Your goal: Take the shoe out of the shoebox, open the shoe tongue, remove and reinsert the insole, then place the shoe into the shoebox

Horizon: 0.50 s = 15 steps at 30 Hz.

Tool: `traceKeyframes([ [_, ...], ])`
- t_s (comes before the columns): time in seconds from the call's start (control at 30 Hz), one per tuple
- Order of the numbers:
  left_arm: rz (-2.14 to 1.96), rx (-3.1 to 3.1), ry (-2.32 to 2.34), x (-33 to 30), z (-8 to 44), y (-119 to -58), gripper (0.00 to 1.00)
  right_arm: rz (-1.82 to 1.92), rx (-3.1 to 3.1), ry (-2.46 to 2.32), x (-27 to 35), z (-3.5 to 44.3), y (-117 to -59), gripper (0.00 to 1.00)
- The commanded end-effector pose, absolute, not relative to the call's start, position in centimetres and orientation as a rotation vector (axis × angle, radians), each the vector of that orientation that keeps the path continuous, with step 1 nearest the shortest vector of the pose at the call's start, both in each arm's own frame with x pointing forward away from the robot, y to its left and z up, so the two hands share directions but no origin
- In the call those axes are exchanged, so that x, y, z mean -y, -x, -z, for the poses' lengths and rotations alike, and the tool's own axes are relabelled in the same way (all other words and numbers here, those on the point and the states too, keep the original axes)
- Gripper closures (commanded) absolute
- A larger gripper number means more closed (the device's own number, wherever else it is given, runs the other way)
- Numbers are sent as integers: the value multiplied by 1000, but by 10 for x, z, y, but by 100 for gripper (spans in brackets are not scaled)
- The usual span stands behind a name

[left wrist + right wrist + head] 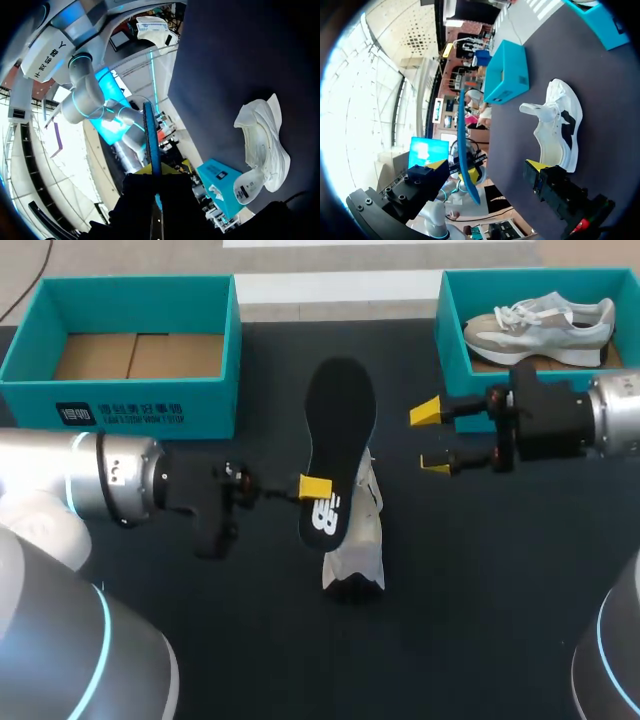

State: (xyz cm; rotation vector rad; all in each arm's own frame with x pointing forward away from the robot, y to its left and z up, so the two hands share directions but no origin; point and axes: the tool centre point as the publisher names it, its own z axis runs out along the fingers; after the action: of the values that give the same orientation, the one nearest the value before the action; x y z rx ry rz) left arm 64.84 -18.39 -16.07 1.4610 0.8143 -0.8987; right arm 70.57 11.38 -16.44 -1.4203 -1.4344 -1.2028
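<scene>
The black insole [338, 430] is out of the shoe and sits pinched in my left claw [315, 487], gripped near its heel end with the toe end pointing toward the far side of the bench [480, 590]. In the left wrist view I see it edge-on [151, 140], clamped between the fingers. The white shoe [358, 545] lies on the bench just under the insole's heel end. My right claw [432, 438] hangs wide and holds nothing, off to the insole's right. Behind it stands a teal shoebox [452, 340] holding a second shoe [540, 325].
</scene>
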Motion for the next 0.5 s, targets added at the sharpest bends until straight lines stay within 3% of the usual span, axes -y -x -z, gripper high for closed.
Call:
traceKeyframes([
  [0.03,884,-843,-1431,199,165,-645,100,1182,1447,1415,-128,167,-712,0],
  [0.37,865,-879,-1384,224,167,-650,100,1180,1452,1402,-139,162,-707,0],
  [0.5,868,-891,-1371,233,170,-653,100,1183,1453,1396,-143,160,-705,13],
])
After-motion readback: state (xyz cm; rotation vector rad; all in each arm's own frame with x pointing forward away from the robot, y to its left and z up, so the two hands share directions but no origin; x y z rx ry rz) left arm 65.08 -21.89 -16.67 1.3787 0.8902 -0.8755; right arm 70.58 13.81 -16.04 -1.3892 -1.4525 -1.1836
